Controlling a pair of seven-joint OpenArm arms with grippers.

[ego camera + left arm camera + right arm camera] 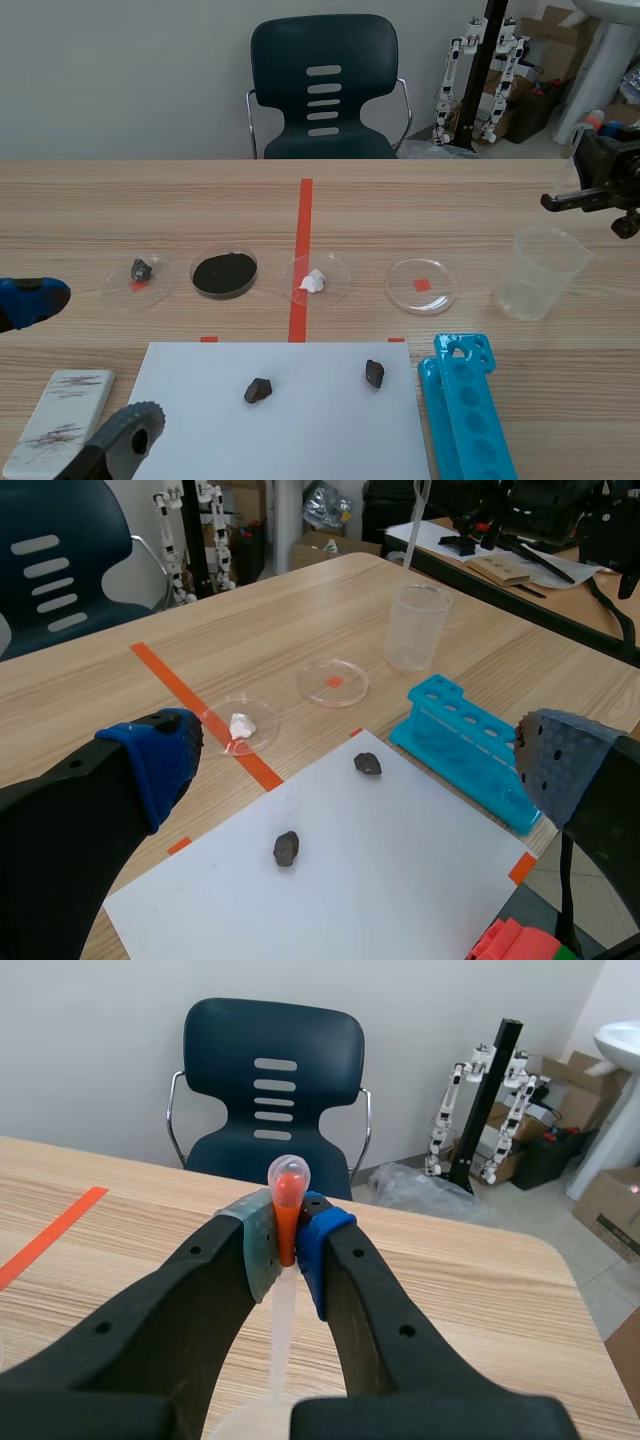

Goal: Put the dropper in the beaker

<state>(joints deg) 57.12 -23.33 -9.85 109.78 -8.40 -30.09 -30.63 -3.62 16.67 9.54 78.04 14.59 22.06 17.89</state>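
My right gripper (287, 1245) is shut on a clear plastic dropper (282, 1310) just under its orange bulb, and the tube hangs straight down between the fingers. The rim of the clear plastic beaker (245, 1425) shows right beneath the tube's tip. In the scene view the right gripper (590, 185) is raised at the far right, above and slightly behind the beaker (540, 272), which stands upright on the wood. The left gripper (360, 765) stands open and holds nothing, raised at the table's near left (80, 370), far from the beaker (418, 628).
Four petri dishes stand in a row: one with a dark stone (140, 270), one with black powder (224, 273), one with a white lump (315, 280) and an empty one (421, 285). A white sheet (300, 430) bears two stones. A blue tube rack (465, 410) lies near the beaker. A white slab (60, 420) lies front left.
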